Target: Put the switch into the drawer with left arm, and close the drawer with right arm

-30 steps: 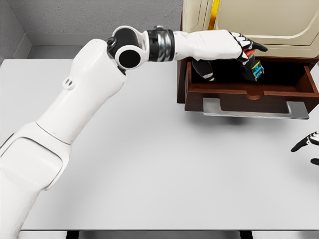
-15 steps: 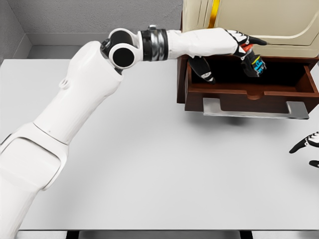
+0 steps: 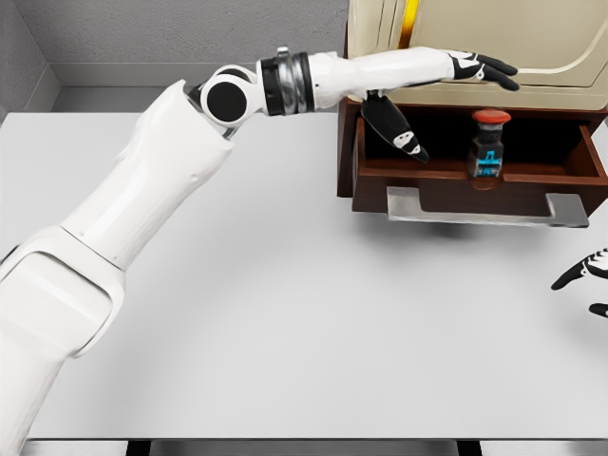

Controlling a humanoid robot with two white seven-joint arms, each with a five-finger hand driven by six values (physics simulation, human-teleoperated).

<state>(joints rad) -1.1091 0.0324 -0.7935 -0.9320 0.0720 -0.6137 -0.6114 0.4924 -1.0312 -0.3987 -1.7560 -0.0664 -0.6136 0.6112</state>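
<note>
The left arm (image 3: 142, 228) crosses the white table (image 3: 285, 332) from the lower left and reaches to the cabinet (image 3: 532, 43). The left hand (image 3: 446, 71) is stretched flat above the open drawer (image 3: 475, 176), fingers (image 3: 494, 68) extended and loosely spread, thumb hanging down toward the drawer's left end; it holds nothing and touches nothing that can be made out. The switch (image 3: 486, 144), red-capped with a blue marking on its dark body, stands upright inside the drawer, near the front wall and clear of the hand. Risk, as judged: the switch looks tall against the drawer opening, so a push on the drawer could catch its cap on the cabinet edge or tip it over; the thumb, low in the cavity, could snag the drawer's wall if the arm pulls back carelessly. The metal handle (image 3: 486, 207) projects forward, unobstructed. At the right edge only the dark fingertips of the right hand (image 3: 584, 280) show, near the table; whether they are open or curled cannot be told.
</note>
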